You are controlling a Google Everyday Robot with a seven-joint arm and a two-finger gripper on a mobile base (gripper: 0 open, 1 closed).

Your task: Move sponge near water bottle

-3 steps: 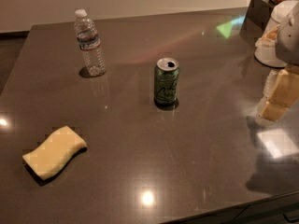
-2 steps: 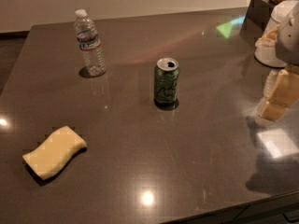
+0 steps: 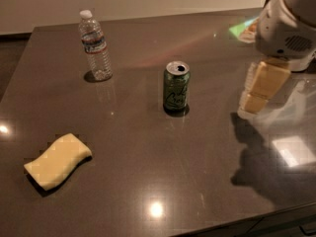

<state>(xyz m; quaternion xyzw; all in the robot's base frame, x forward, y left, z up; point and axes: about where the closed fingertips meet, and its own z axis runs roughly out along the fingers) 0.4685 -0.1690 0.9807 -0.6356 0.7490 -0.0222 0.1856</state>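
The pale yellow sponge (image 3: pixel 58 161) lies flat on the dark table (image 3: pixel 148 147) at the front left. The clear water bottle (image 3: pixel 95 46) with a white cap stands upright at the back left, far from the sponge. My gripper (image 3: pixel 253 104) hangs from the white arm (image 3: pixel 289 23) at the right side, well above the table. It is to the right of the green can and far from both the sponge and the bottle. It holds nothing that I can see.
A green drink can (image 3: pixel 176 86) stands upright in the middle of the table, between my gripper and the bottle. The table's front edge runs along the bottom right. A wall rises behind the table's far edge.
My arm and gripper have moved left, further into view and closer to the can. The sponge, the bottle and the can have not moved.
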